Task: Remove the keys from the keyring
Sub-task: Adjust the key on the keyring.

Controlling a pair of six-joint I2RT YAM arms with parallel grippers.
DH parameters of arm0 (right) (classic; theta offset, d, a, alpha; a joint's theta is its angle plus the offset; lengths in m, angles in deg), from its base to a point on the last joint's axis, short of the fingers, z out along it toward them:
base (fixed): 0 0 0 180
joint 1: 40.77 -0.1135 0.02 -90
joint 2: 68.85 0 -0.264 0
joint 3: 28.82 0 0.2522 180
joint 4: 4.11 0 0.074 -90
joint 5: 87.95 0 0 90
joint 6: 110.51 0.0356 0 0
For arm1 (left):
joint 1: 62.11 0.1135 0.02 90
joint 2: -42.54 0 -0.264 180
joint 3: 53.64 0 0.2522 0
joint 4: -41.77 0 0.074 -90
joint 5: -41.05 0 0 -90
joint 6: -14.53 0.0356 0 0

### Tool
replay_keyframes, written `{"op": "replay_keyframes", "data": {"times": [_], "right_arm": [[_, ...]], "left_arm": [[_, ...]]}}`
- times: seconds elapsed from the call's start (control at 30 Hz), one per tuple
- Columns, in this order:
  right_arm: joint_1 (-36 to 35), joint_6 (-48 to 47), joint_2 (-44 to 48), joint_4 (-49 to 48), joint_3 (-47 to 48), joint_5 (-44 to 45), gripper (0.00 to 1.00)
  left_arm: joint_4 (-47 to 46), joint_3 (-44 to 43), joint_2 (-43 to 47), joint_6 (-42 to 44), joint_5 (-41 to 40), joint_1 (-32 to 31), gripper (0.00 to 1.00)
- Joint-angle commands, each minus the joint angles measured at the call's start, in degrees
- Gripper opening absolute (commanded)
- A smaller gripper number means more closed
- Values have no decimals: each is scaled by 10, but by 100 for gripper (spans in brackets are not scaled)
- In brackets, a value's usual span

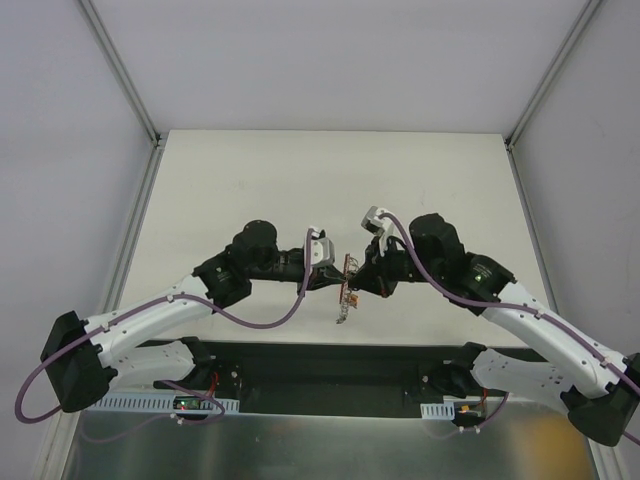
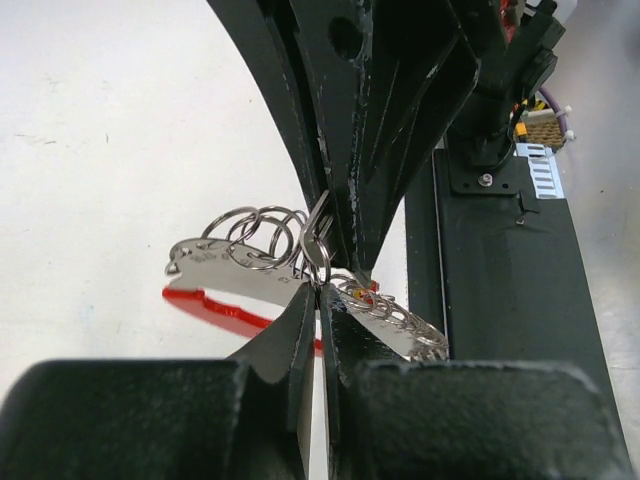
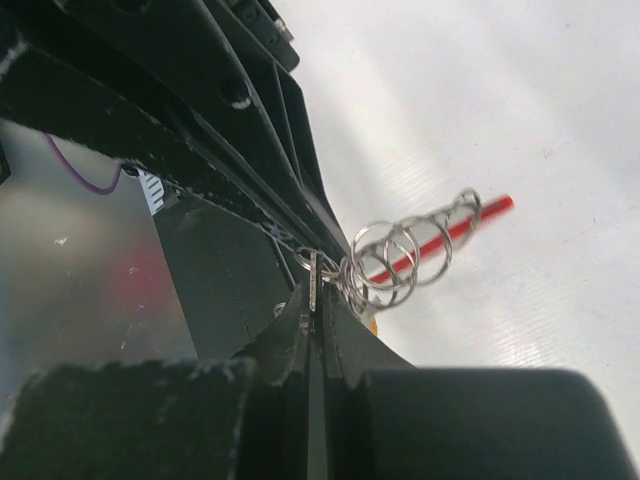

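left gripper (image 2: 318, 300) pinched tight on keyring (image 2: 318, 240) | right gripper (image 3: 315, 300) clamped it too | braced aloft so keys (image 2: 400, 330) could slide off

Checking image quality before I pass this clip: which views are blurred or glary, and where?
Top external: even light, sharp, but the keyring is tiny. Left wrist: keyring crisp, left gripper's fingers blurred. Right wrist: right gripper's fingers soft, bright glare on the table.
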Motion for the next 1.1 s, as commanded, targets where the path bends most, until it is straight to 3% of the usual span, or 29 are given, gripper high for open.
{"op": "replay_keyframes", "data": {"times": [0.0, 0.67, 0.73, 0.8, 0.9, 1.07], "right_arm": [[4, -2, 15, -11, -11, 30, 1], [4, -10, 36, -55, -48, 18, 1], [3, -5, 39, -73, -55, 1, 6], [1, -6, 41, -80, -57, -18, 21], [0, -26, 57, -74, -56, -28, 31], [1, -70, 84, -46, -47, -17, 36]], "left_arm": [[-42, 4, 47, -13, 26, 7, 0], [-83, 17, 83, -67, 89, 33, 0], [-92, 22, 81, -72, 88, 34, 0], [-97, 24, 79, -74, 84, 34, 0], [-98, 24, 80, -72, 82, 35, 0], [-101, 26, 82, -75, 87, 38, 0]]}}
